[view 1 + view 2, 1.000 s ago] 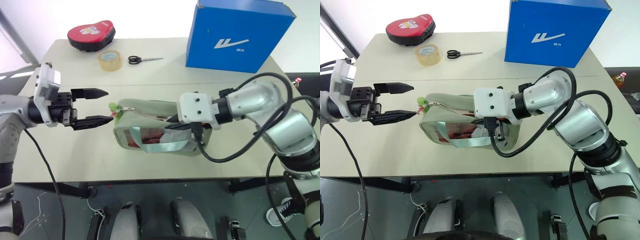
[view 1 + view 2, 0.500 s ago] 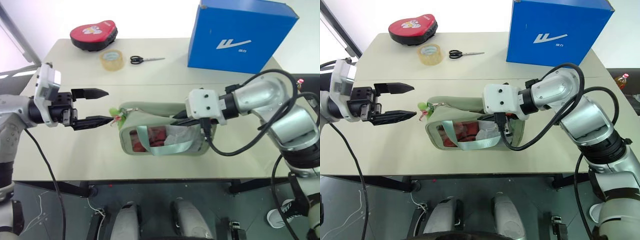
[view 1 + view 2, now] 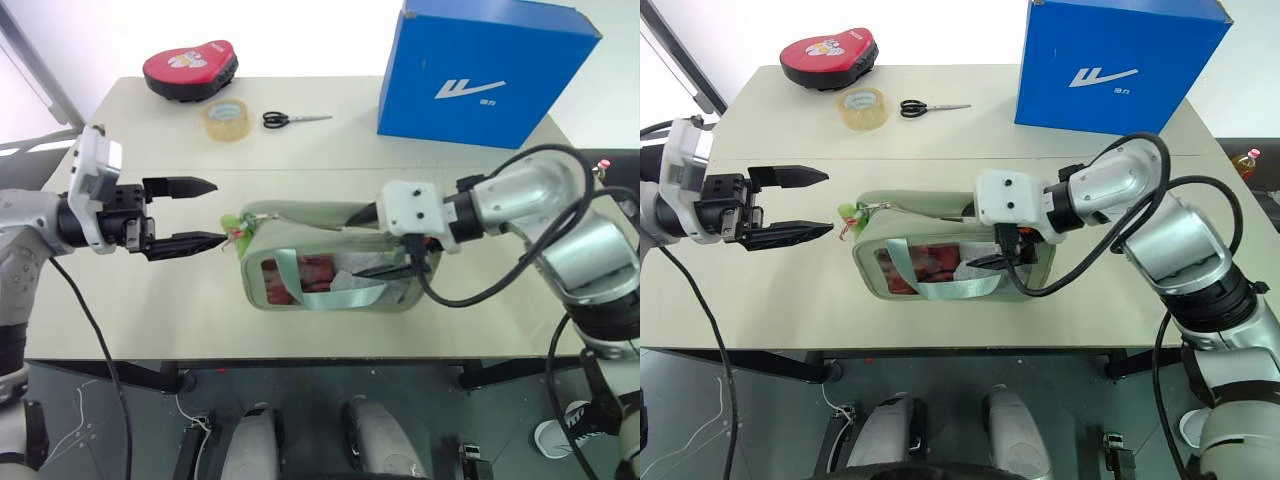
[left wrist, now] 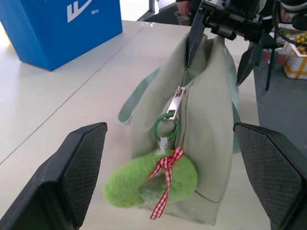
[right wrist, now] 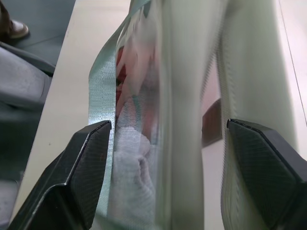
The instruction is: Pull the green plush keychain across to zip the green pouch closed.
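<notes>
Mid-frame, the green pouch (image 3: 335, 268) sits between the released right gripper (image 3: 378, 240) (straddling its right end) and, left, the spread left gripper (image 3: 205, 213) facing the green plush keychain (image 4: 151, 179).

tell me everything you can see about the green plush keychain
The green plush keychain is a small fuzzy lime-green rounded charm tied with a red-and-white checked ribbon bow. It hangs by a short white loop from a green ring on the metal zipper pull, resting against the end of the green pouch facing the left gripper. The gripper's open fingers flank it without touching.
</notes>
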Robot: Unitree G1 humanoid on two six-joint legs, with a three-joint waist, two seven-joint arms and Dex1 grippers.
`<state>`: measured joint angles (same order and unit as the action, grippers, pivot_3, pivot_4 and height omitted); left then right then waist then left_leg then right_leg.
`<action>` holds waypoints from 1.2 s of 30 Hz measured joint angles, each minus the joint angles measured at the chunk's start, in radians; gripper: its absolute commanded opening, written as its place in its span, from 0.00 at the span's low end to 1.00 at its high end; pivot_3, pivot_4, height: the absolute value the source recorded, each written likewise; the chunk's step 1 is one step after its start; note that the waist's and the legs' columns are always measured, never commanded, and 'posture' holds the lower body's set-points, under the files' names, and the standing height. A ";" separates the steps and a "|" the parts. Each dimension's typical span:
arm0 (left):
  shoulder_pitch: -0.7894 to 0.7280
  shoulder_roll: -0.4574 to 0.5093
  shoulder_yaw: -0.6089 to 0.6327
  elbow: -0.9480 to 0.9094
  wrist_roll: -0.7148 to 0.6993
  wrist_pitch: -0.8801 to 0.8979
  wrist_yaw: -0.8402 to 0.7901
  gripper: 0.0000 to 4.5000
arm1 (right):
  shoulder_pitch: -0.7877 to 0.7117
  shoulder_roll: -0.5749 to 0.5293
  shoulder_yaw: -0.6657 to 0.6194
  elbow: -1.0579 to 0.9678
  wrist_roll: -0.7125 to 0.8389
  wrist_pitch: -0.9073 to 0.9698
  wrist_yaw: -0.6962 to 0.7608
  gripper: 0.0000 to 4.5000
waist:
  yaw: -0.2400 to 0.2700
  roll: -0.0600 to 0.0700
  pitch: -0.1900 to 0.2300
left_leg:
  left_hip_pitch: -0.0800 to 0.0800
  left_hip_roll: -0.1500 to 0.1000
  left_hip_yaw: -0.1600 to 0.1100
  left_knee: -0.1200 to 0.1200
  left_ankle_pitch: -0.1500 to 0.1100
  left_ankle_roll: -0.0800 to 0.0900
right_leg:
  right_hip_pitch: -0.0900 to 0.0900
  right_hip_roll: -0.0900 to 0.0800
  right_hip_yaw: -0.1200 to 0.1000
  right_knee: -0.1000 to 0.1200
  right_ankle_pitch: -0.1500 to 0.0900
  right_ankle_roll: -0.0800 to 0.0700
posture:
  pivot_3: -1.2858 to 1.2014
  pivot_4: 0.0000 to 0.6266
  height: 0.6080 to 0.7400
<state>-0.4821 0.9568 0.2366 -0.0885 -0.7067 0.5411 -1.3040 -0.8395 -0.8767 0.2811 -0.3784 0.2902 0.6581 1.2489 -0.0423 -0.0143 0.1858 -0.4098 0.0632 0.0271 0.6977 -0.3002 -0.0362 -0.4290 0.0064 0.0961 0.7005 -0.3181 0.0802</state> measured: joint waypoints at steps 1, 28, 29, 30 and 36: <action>0.000 0.000 -0.001 0.000 0.000 0.000 0.000 1.00 | 0.001 -0.008 -0.020 -0.001 0.014 0.007 0.006 0.83 | 0.000 0.000 0.000 | 0.000 0.000 0.000 0.000 0.000 0.000 | 0.000 0.000 0.000 0.000 0.000 0.000 | 0.52 0.24 0.98; -0.005 -0.002 -0.020 0.008 0.001 -0.006 -0.007 1.00 | 0.261 -0.170 -0.260 -0.031 0.148 0.014 -0.024 0.07 | -0.001 0.000 0.000 | 0.000 0.000 0.001 0.000 0.000 0.000 | 0.000 0.001 0.000 0.000 0.000 0.000 | 0.52 0.24 0.98; -0.005 -0.001 -0.019 0.008 0.001 -0.006 -0.008 1.00 | 0.263 -0.170 -0.260 -0.031 0.147 0.011 -0.025 0.00 | -0.001 0.000 0.000 | 0.000 0.000 0.001 0.000 0.000 0.000 | 0.000 0.001 0.000 0.000 0.000 0.000 | 0.52 0.24 0.98; -0.005 -0.001 -0.019 0.008 0.001 -0.006 -0.009 1.00 | 0.264 -0.170 -0.260 -0.031 0.147 0.011 -0.026 0.00 | -0.001 0.000 0.000 | 0.000 0.000 0.001 0.000 0.000 0.000 | 0.000 0.001 0.000 0.000 0.000 0.000 | 0.52 0.24 0.98; -0.003 0.000 -0.019 0.008 0.001 -0.006 -0.013 1.00 | 0.268 -0.169 -0.260 -0.029 0.147 0.010 -0.034 0.00 | -0.001 0.000 0.000 | 0.000 0.000 0.001 0.000 0.000 0.000 | 0.000 0.001 0.000 0.000 0.000 0.000 | 0.52 0.24 0.98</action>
<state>-0.4855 0.9568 0.2171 -0.0801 -0.7059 0.5351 -1.3167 -0.5715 -1.0458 0.0214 -0.4076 0.4374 0.6684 1.2152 -0.0429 -0.0144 0.1858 -0.4097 0.0633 0.0283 0.6974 -0.3003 -0.0361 -0.4289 0.0071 0.0963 0.7003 -0.3182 0.0802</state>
